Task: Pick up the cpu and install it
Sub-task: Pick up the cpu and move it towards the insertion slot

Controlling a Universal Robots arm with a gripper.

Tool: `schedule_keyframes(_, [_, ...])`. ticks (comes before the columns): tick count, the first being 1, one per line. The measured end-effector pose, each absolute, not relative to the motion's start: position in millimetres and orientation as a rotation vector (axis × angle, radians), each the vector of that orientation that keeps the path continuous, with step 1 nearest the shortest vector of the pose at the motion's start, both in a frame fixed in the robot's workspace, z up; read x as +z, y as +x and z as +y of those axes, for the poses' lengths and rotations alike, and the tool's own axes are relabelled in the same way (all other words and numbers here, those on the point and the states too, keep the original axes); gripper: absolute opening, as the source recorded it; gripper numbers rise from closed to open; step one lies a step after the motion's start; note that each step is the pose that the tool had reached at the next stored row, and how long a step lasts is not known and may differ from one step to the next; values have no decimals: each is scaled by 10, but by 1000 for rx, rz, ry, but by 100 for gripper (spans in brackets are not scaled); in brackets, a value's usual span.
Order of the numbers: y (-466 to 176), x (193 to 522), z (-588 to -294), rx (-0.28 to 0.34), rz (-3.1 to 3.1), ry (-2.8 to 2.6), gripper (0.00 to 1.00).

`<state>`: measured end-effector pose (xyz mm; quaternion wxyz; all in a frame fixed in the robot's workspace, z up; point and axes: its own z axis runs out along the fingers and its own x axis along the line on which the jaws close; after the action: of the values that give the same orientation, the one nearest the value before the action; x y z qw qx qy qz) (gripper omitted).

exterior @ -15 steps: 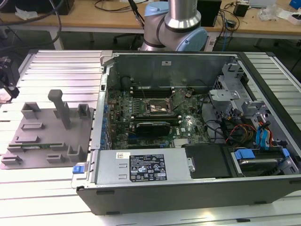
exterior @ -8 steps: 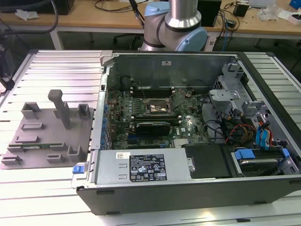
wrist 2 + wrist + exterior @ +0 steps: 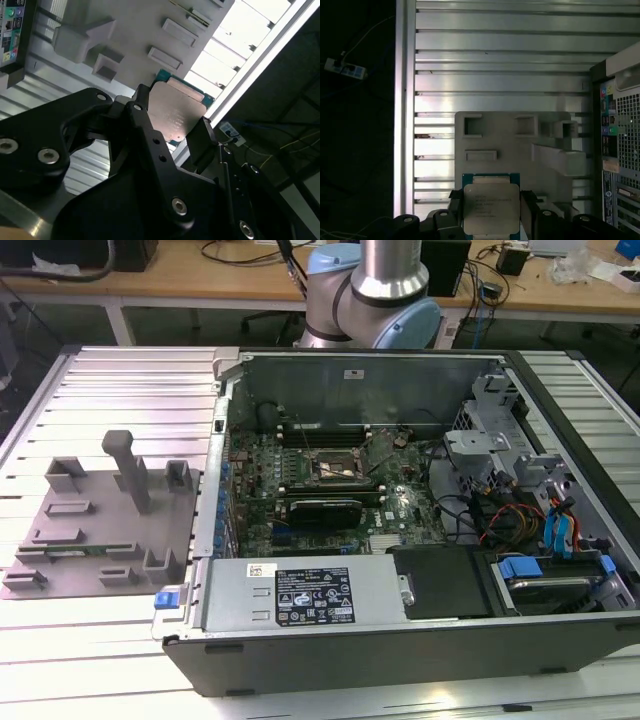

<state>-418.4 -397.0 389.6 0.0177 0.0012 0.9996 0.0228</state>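
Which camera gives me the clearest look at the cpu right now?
The first wrist view: the cpu faces the camera squarely, its pale top framed between the fingers of the gripper. The second wrist view shows it at a slant, with one edge covered by a gripper finger.

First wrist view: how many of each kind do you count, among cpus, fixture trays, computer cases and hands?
cpu: 1, gripped between the fingers
hand: 1
grey fixture tray: 1
computer case: 1
Total: 4
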Motion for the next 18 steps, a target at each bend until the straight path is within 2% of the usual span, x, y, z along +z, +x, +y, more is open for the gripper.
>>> schedule_keyframes(5, [-4184, 4095, -3963, 71, 3105, 4, 55])
schedule_keyframes(18, [-4085, 4100, -3962, 71, 3106, 4, 55])
